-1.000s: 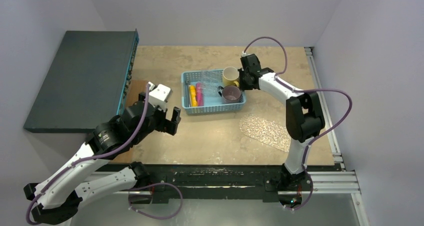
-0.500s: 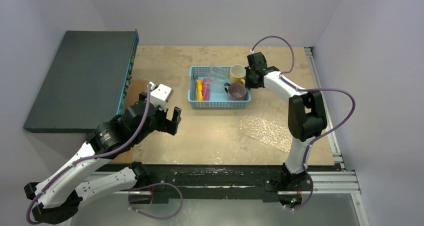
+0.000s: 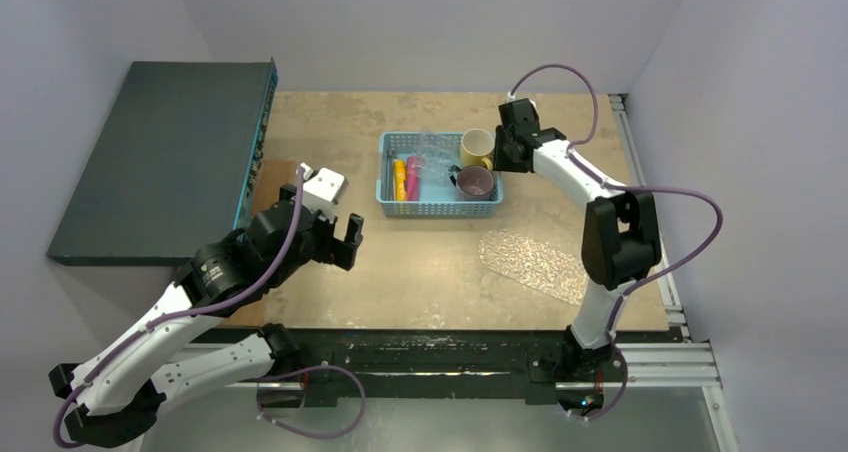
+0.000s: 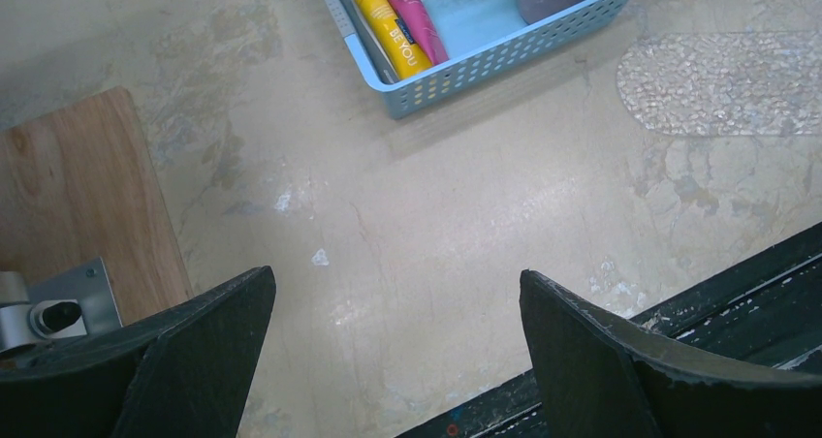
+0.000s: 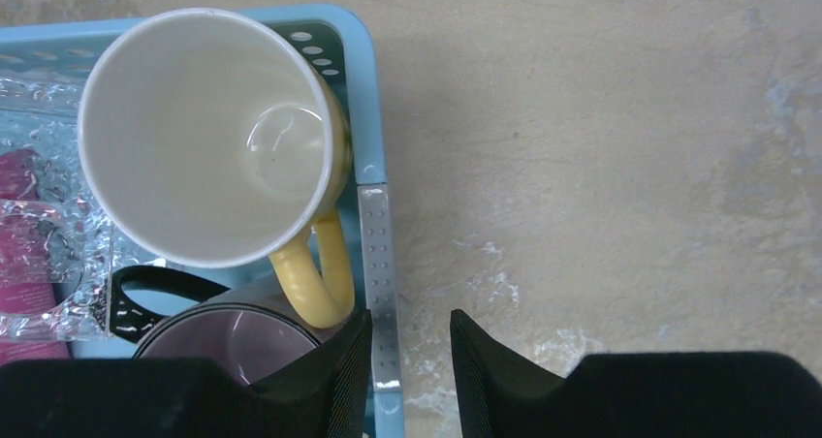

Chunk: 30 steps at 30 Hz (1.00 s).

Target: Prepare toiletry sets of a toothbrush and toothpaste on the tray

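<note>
The yellow-orange tube (image 3: 400,179) and magenta-pink tube (image 3: 412,177) lie side by side at the left of a light-blue basket (image 3: 440,212). They also show in the left wrist view, yellow (image 4: 388,26) and pink (image 4: 412,16). The pale toothbrushes sit in crinkled clear wrapping (image 3: 432,157) in the basket's middle. The clear textured tray (image 3: 532,264) lies bare on the table, front right of the basket. My right gripper (image 5: 410,336) straddles the basket's right wall (image 5: 376,234), jaws slightly apart with a gap on the outer side. My left gripper (image 4: 397,331) is wide open and empty over bare table.
A yellow mug (image 5: 204,138) and a purple mug (image 5: 228,336) stand at the basket's right end, close to my right fingers. A wooden block (image 4: 68,196) lies left of my left gripper. A large dark box (image 3: 160,157) fills the far left.
The basket slid to the right with my right gripper at its wall, then stopped. The right gripper has edged slightly further right. The left arm has barely moved.
</note>
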### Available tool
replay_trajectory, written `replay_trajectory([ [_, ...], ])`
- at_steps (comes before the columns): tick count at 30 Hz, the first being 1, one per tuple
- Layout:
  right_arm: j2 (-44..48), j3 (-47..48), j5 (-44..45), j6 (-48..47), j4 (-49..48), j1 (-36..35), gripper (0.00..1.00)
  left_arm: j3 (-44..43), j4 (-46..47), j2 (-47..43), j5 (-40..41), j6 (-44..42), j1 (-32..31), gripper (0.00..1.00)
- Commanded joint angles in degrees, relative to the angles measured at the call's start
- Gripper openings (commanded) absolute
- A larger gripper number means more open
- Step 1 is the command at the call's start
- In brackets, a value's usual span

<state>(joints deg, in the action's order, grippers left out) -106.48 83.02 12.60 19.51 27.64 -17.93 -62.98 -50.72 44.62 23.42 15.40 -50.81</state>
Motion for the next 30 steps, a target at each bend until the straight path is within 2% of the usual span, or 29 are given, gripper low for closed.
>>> replay_trajectory([
  [1,7.17,1.45,3.80,0.07,1.62,0.69,0.38,-0.21,0.63,-0.30,0.75,-0.81,-0.17,0.96],
  [10,19.62,-10.19,-0.03,1.46,0.51,-0.55,0.42,-0.26,0.50,-0.92,0.22,-0.68,-0.11,0.96],
  [20,30.00,-20.29,-1.71,5.09,1.30,-7.19,0.44,-0.21,0.62,-1.16,-0.48,-0.72,-0.15,0.96],
  [25,32.65,-25.29,-0.74,9.11,0.24,-11.35,0.48,-0.21,0.56,-1.25,-0.39,-0.63,-0.18,0.96],
  [30,31.68,-29.27,-5.04,11.05,-2.39,-12.17,0.50,-0.22,0.62,-1.20,-0.44,-0.63,-0.11,0.96],
])
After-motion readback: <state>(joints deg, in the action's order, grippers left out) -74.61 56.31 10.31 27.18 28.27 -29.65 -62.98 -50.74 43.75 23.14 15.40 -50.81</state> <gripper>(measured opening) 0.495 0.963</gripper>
